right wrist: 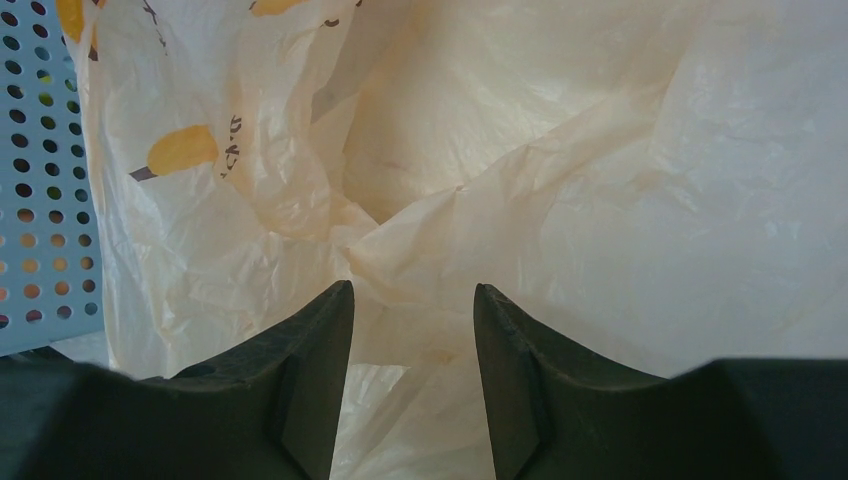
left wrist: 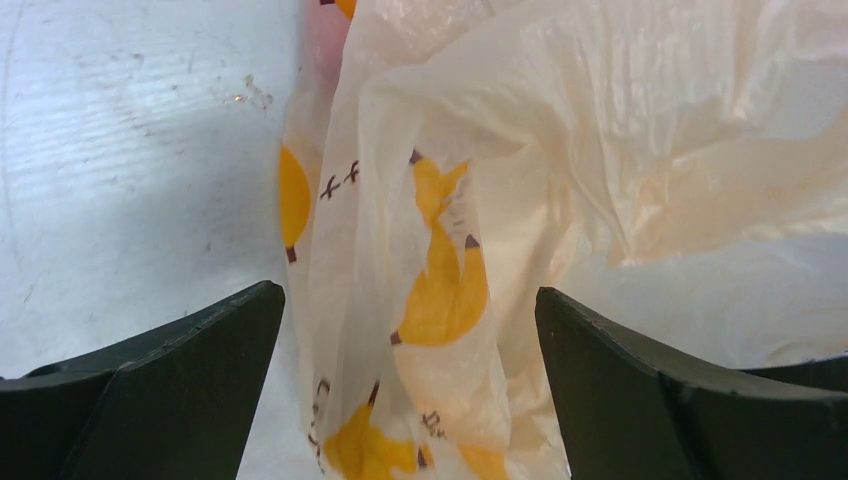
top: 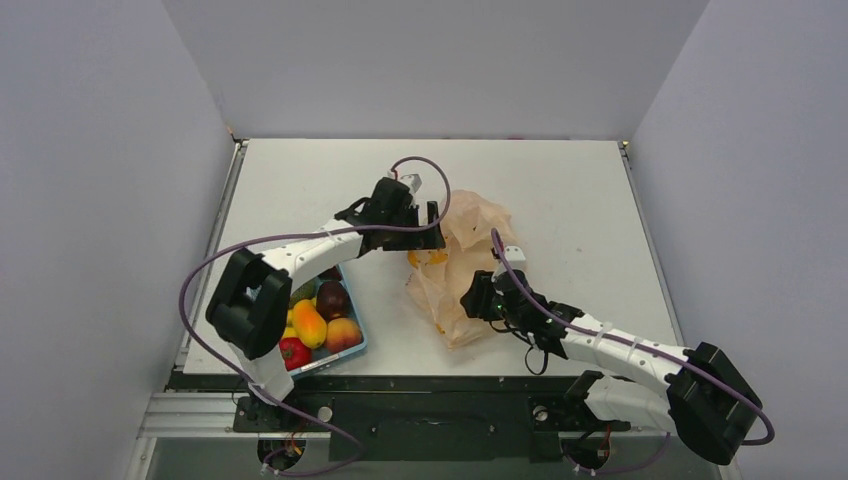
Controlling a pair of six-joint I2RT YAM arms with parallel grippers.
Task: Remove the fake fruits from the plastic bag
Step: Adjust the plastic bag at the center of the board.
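Note:
The plastic bag (top: 470, 230) lies crumpled mid-table, pale peach film with yellow-orange printed marks. My left gripper (top: 432, 228) is open at its left edge, and a printed fold of the bag (left wrist: 440, 280) stands between the wide-apart fingers of that gripper (left wrist: 408, 290). My right gripper (top: 472, 298) is at the bag's near side. Its jaws (right wrist: 412, 285) are partly closed with a gap, bag film (right wrist: 560, 150) bunched between them. An orange-yellow mango-shaped fruit (top: 308, 322) and a dark purple one (top: 332, 298) lie in the basket. No fruit shows clearly inside the bag.
A blue mesh basket (top: 340, 358) sits at the near left under my left arm. It also holds a red round fruit (top: 294, 352) and a peach (top: 343, 333). Its perforated wall (right wrist: 40, 200) is close beside the bag. Grey walls surround the table.

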